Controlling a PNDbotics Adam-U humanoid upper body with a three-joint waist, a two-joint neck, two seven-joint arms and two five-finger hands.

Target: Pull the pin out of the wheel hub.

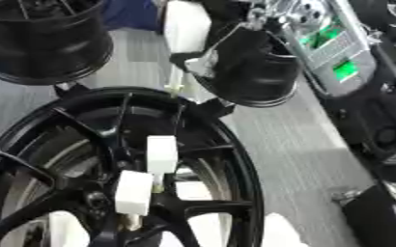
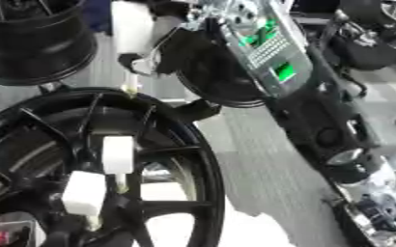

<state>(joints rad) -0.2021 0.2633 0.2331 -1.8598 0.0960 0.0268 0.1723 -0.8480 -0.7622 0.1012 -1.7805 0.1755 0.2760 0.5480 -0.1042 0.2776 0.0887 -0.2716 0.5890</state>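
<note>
The black spoked wheel hub [image 1: 235, 159] fills the lower left. Two white blocks [image 1: 162, 153] [image 1: 134, 193] stand at its centre, one above the other. My right arm [image 2: 273, 53], with green boards showing, comes in from the right and ends in the black hand [image 1: 235, 67] above the hub's upper rim. A dark finger curls round a tall white block there. From it a thin pale pin [image 2: 132, 83] with a yellowish tip hangs down, its tip just above the rim and clear of the hub's centre. My left hand does not show.
A second black rim [image 1: 41, 43] stands at the upper left on the grey floor [image 1: 303, 159]. The pin's tall white head [image 1: 187, 26] rises from the hand. Dark machine parts [image 2: 336, 140] line the right side.
</note>
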